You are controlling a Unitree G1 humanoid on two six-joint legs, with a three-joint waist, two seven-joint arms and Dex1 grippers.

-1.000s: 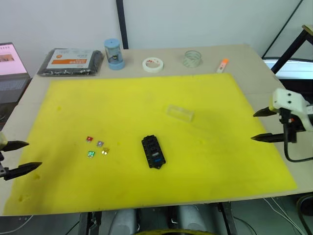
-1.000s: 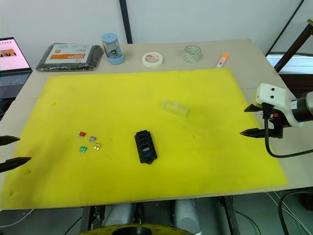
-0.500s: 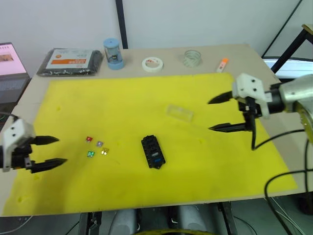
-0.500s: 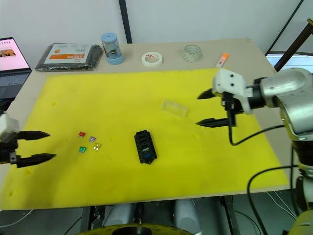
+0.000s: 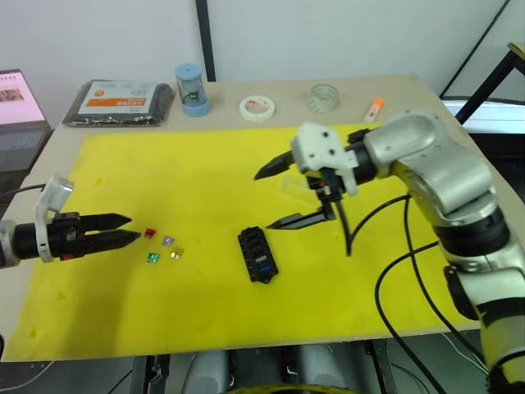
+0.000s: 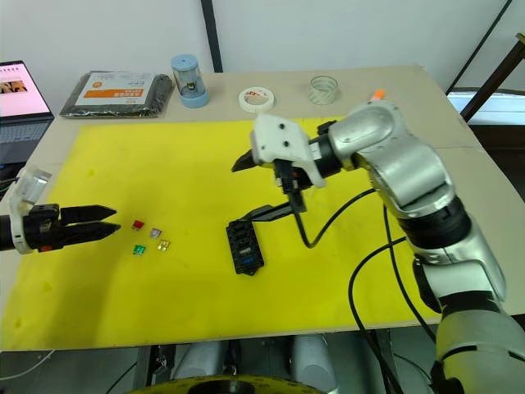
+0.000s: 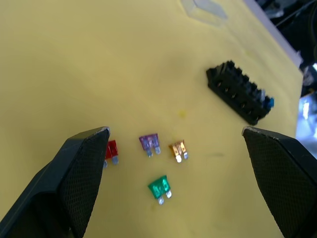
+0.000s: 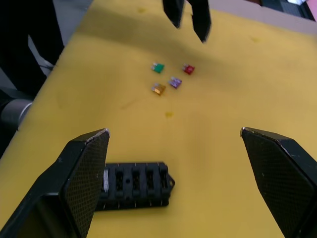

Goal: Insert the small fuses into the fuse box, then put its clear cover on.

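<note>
The black fuse box (image 5: 257, 254) lies on the yellow mat (image 5: 205, 164) with a blue fuse in one end slot. To its left lie loose small fuses: red (image 5: 150, 233), purple (image 5: 167, 241), green (image 5: 152, 258) and yellow (image 5: 176, 254). My left gripper (image 5: 134, 227) is open, low over the mat, its tips just left of the red fuse (image 7: 112, 150). Above and just behind the fuse box (image 8: 134, 186), my right gripper (image 5: 262, 202) hangs open and holds nothing. Beyond the box lies the clear cover (image 7: 204, 10), partly hidden behind the right gripper in the head views.
Along the table's back edge stand a black packet with orange label (image 5: 119, 103), a blue cylinder (image 5: 189, 90), a white tape roll (image 5: 257, 107), a clear tape roll (image 5: 323, 98) and an orange marker (image 5: 373, 108). A laptop (image 5: 12, 98) sits at the far left.
My right gripper has swung left from the mat's right edge to above the fuse box. The left gripper has moved right from the mat's left edge up to the loose fuses.
</note>
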